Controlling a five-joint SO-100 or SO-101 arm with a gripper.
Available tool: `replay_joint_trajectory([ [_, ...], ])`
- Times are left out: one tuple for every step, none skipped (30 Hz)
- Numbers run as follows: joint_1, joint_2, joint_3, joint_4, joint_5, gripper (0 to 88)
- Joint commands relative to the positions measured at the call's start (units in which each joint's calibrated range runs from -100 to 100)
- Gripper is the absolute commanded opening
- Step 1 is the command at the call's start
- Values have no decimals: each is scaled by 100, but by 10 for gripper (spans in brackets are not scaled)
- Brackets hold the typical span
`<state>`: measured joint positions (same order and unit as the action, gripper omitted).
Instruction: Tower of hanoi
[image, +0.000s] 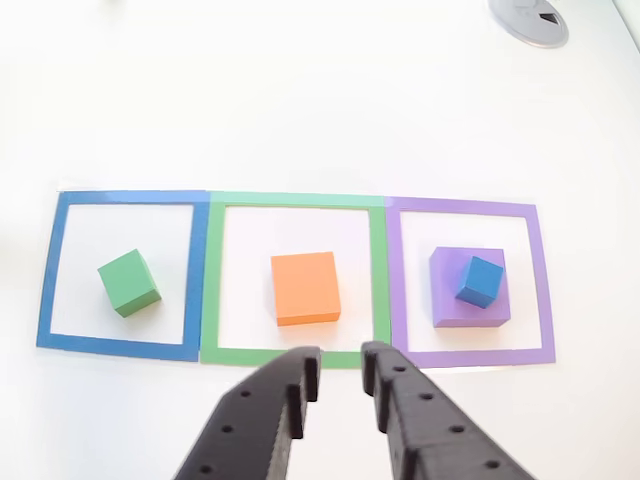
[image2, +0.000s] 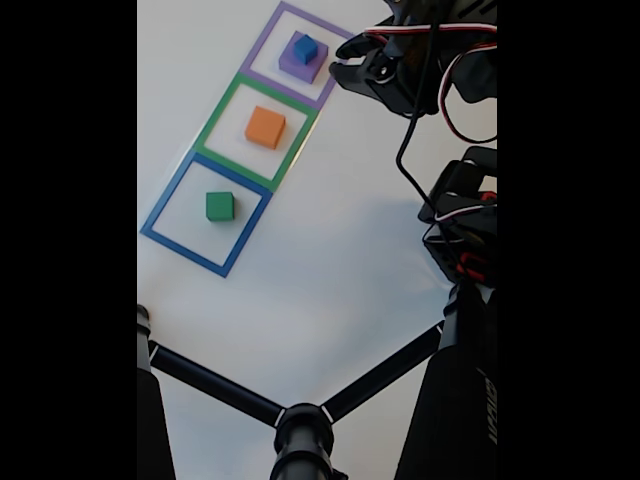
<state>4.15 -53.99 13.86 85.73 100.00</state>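
Observation:
Three taped square frames lie in a row on the white table. The blue frame (image: 52, 270) (image2: 165, 235) holds a small green cube (image: 129, 283) (image2: 219, 206). An orange block (image: 305, 288) (image2: 265, 127) lies flat in the green frame (image: 212, 280) (image2: 215, 120). Inside the purple frame (image: 540, 290) (image2: 262, 38) a small blue cube (image: 480, 281) (image2: 305, 48) rests on top of a wider purple block (image: 448, 300) (image2: 290, 64). My black gripper (image: 342, 366) (image2: 338, 60) is open and empty. It hovers just in front of the green frame's near edge, close to the boundary with the purple frame.
A grey round cable port (image: 529, 20) is set into the table at the far right in the other view. In the fixed view, the arm's base with red and white cables (image2: 462, 215) stands at the right, and a black stand's legs (image2: 300, 425) spread across the bottom.

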Motion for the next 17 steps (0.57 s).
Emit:
replay_joint_trajectory([
  [-473, -104, -304, 18, 0, 0],
  [-559, -104, -304, 18, 0, 0],
  [-665, -104, -304, 26, 0, 0],
  [-751, -104, -304, 34, 0, 0],
  [-837, -104, -304, 58, 0, 0],
  [-924, -104, -304, 75, 0, 0],
  [-1029, -104, -304, 75, 0, 0],
  [-1115, -104, -304, 75, 0, 0],
  [-1221, -104, -304, 75, 0, 0],
  [-1317, -104, -304, 75, 0, 0],
  [-1422, -104, -304, 75, 0, 0],
  [-1528, -104, -304, 83, 0, 0],
  [-1643, -104, -304, 91, 0, 1],
  [-1748, -104, -295, 99, 0, 2],
  [-1863, -104, -258, 131, 0, 7],
  [-1959, -104, -186, 147, 0, 16],
  [-2055, -120, -86, 156, 0, 38],
])
